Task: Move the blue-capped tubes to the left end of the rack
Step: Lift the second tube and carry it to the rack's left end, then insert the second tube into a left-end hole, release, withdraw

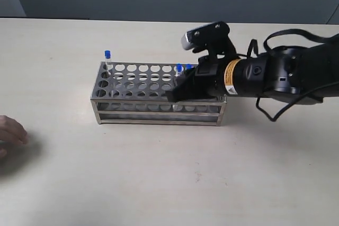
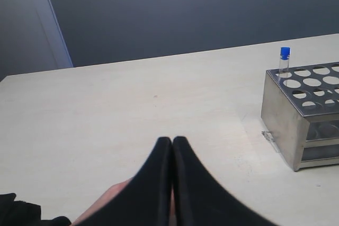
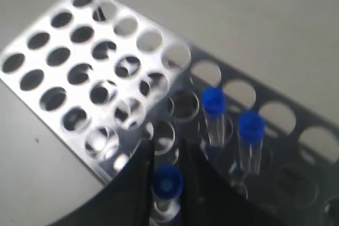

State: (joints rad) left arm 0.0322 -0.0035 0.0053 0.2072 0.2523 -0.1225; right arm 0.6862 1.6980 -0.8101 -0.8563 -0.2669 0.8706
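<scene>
The steel rack (image 1: 159, 114) stands mid-table. One blue-capped tube (image 1: 107, 54) stands in its far left corner hole, also seen from the left wrist (image 2: 285, 54). Two more tubes (image 1: 179, 68) (image 1: 188, 67) stand near the right end, side by side in the right wrist view (image 3: 213, 100) (image 3: 250, 125). My right gripper (image 1: 177, 92) hangs over the rack's right part, shut on a fourth blue-capped tube (image 3: 168, 182), which sits between its fingers (image 3: 167, 154) in a hole of the top plate (image 3: 81, 53). My left gripper (image 2: 172, 140) is shut with nothing in it, well left of the rack (image 2: 280, 115).
A person's hand (image 1: 10, 133) rests on the table at the left edge, and its skin shows under my left gripper's fingers (image 2: 106, 199). The right arm's cables (image 1: 286, 104) loop over the table at the right. A dark wall runs behind the table.
</scene>
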